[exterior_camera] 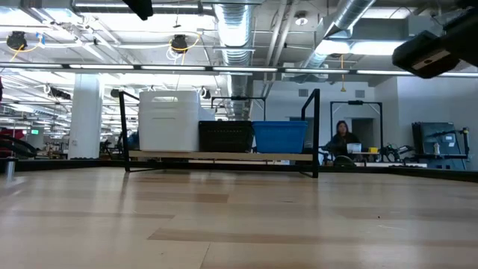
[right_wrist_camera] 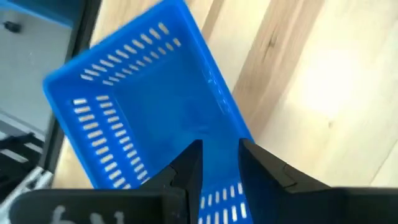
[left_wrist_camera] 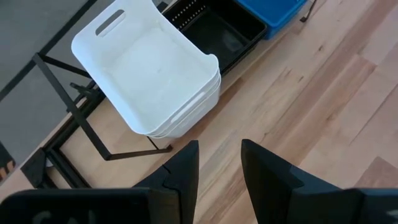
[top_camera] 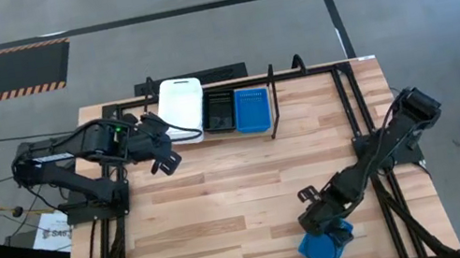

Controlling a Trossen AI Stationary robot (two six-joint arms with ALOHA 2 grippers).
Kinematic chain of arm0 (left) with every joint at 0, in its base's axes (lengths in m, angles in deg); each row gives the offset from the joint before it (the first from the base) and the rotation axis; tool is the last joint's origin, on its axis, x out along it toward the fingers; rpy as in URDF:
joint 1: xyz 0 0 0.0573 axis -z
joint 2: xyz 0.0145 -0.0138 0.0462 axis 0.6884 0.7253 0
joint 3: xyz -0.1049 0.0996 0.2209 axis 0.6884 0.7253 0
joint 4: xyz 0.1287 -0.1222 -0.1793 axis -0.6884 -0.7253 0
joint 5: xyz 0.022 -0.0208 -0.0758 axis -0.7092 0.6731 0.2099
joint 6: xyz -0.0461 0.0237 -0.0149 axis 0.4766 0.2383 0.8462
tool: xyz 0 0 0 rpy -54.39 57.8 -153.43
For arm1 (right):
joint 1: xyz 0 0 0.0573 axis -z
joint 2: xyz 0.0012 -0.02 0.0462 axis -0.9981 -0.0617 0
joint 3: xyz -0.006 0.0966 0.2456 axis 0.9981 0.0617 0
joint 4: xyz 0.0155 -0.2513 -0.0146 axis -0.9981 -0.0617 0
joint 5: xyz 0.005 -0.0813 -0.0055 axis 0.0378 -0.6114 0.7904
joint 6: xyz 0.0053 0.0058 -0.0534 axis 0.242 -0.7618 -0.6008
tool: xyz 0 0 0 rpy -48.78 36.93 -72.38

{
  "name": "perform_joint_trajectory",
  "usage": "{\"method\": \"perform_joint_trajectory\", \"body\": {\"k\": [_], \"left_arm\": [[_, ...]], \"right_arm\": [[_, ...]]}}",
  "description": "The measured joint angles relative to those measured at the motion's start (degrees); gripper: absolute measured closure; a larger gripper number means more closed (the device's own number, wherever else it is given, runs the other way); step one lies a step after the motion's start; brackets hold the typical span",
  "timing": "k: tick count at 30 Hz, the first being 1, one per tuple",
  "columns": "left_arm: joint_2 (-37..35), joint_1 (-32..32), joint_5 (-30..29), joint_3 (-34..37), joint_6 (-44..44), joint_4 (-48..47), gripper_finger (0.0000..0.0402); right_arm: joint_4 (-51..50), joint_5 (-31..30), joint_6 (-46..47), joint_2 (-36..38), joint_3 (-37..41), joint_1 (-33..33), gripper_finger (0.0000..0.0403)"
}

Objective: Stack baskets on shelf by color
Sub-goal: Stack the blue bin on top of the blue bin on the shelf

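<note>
We see the shelf [top_camera: 296, 74] holding a white stack [top_camera: 181, 109], black basket [top_camera: 218, 110] and blue basket [top_camera: 252, 109], just ahead of the left gripper [top_camera: 161, 151], jaws parted and empty. The loose blue basket [right_wrist_camera: 143, 118] lies under the right gripper [top_camera: 323, 226], whose jaws stand slightly apart over its wall, not yet clamped. Near the tabletop edge, a skewed pinch could tip it off.
</note>
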Motion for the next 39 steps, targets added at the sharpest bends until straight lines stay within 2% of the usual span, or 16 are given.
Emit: {"method": "perform_joint_trajectory", "body": {"k": [11, 39], "left_arm": [[0.00, 0.00, 0.02, 0.00, 0.00, 0.00, 0.0292], [0.00, 0.00, 0.04, 0.00, 0.02, -0.02, 0.0292]], "right_arm": [[-3.15, -5.91, -8.84, -0.51, 0.31, 1.06, 0.0281], [-2.74, -5.40, -8.85, -0.51, 0.33, 1.33, 0.0281]]}}
